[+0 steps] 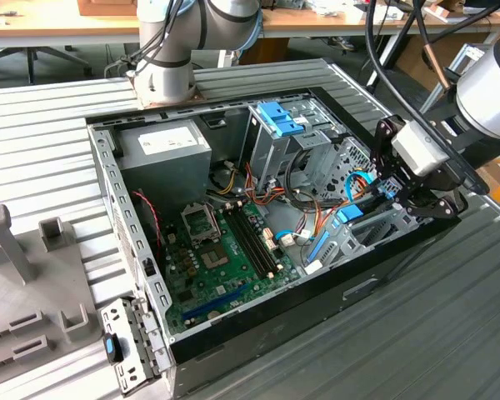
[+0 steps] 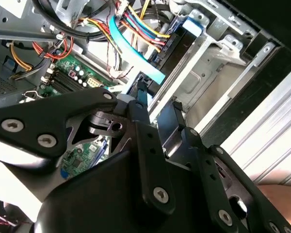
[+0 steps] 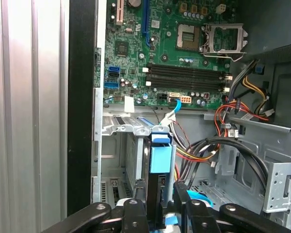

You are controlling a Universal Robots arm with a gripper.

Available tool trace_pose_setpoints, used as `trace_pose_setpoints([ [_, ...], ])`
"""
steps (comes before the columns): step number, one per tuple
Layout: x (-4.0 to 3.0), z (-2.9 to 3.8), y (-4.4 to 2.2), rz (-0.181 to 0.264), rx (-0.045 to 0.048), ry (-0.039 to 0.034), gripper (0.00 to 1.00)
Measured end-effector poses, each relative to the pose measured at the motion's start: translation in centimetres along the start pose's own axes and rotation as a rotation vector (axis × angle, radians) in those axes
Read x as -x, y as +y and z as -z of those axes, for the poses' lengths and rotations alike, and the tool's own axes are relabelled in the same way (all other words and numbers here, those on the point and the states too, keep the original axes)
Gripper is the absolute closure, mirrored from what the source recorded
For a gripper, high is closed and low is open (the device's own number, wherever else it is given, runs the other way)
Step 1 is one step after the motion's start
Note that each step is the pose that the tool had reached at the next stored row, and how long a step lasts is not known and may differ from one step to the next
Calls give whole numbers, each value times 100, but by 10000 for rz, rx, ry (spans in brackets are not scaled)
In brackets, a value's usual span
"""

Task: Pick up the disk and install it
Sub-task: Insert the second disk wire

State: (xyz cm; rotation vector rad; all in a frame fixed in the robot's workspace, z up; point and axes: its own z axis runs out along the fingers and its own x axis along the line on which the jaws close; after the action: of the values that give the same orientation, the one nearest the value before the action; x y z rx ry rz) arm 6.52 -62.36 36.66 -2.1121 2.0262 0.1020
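Inside the open computer case (image 1: pixel 142 250), down at its drive bay, we see the gripper (image 3: pixel 161 204) with its 2 fingers closed on the disk (image 3: pixel 160 160), held on edge. We judge the disk stiff, fairly heavy and shock-sensitive, best gripped by its blue rails. The case also holds the motherboard (image 3: pixel 184 58) and cables.

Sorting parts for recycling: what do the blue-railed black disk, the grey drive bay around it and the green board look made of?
The blue-railed black disk: rails look like glossy moulded plastic, evenly bright blue; its dark body is too hidden to judge. The grey drive bay: likely bare sheet metal, dull silver with folded edges and punched slots. The green motherboard: seemingly lacquered circuit laminate, with soldered chips and sockets.
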Motion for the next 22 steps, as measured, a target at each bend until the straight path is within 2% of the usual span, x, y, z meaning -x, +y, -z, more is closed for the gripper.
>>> trace_pose_setpoints([
  [4, 7, 2, 10, -1, 1, 5, 64],
  [7, 56, -9, 9, 1, 4, 2, 64],
  [8, 89, -18, 4, -2, 6, 1, 64],
  [11, 300, -60, -3, -1, 9, 2, 64],
  [12, 330, -68, -17, -1, 18, 4, 64],
  [14, 329, -73, -56, -1, 32, 38, 64],
  [18, 329, -67, -57, -1, 32, 42, 64],
  [22, 339, 0, -64, -27, 20, 25, 64],
])
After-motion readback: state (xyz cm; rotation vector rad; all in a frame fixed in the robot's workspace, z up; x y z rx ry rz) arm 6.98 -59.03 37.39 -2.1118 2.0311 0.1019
